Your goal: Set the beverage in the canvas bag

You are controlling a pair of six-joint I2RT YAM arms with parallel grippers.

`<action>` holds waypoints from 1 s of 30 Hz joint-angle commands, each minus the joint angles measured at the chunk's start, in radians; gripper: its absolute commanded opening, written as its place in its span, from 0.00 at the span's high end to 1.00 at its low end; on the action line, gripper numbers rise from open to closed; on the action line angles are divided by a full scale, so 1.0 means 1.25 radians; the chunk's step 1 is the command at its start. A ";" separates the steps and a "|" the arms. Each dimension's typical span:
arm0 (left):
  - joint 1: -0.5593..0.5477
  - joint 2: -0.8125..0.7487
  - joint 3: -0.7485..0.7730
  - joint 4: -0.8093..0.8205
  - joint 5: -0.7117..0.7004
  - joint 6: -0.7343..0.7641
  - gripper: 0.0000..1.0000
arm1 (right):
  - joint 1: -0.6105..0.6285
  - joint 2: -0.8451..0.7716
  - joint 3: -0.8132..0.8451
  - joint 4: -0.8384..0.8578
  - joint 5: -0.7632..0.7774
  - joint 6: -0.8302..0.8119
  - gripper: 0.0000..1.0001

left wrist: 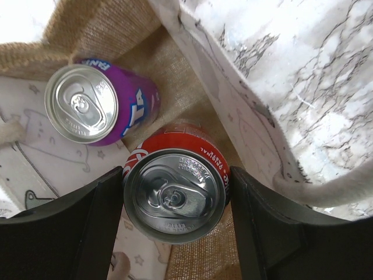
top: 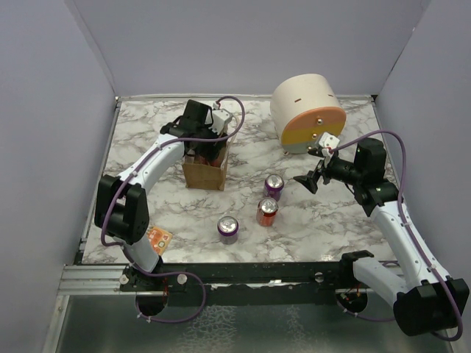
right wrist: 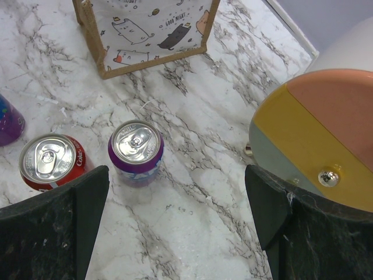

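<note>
The canvas bag [top: 204, 173] stands upright at the left middle of the table, and my left gripper [top: 209, 144] reaches down into its mouth. In the left wrist view that gripper [left wrist: 176, 201] is shut on a red cola can, the beverage [left wrist: 175, 195], which is upright inside the burlap bag [left wrist: 175, 64]. A purple can [left wrist: 99, 105] stands beside it in the bag. My right gripper [top: 313, 177] hovers open over the table to the right, nothing between its fingers [right wrist: 70, 227]. The bag [right wrist: 148, 35] also shows at the top of the right wrist view.
Three cans stand on the marble: a purple can [top: 274, 187] [right wrist: 136, 151], a red can [top: 267, 211] [right wrist: 51, 162] and another purple can [top: 228, 229]. A large cream cylinder with an orange-yellow face [top: 309, 114] [right wrist: 317, 134] lies at the back right. An orange card [top: 157, 237] lies near the front left.
</note>
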 commanded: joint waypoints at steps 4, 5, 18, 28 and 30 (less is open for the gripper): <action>0.000 0.000 -0.008 0.058 -0.067 0.025 1.00 | -0.004 -0.015 -0.007 0.005 -0.003 -0.006 0.00; 0.000 0.000 -0.008 0.058 -0.073 0.026 1.00 | -0.004 -0.014 -0.006 0.005 -0.003 -0.005 0.00; 0.020 0.053 -0.002 0.074 -0.074 -0.007 1.00 | -0.004 -0.014 -0.007 0.006 -0.004 -0.006 0.00; 0.042 0.080 0.022 0.067 -0.045 -0.037 1.00 | -0.004 -0.012 -0.007 0.005 -0.003 -0.005 0.00; 0.045 0.084 0.024 0.065 -0.042 -0.041 1.00 | -0.004 -0.012 -0.007 0.005 -0.003 -0.006 0.00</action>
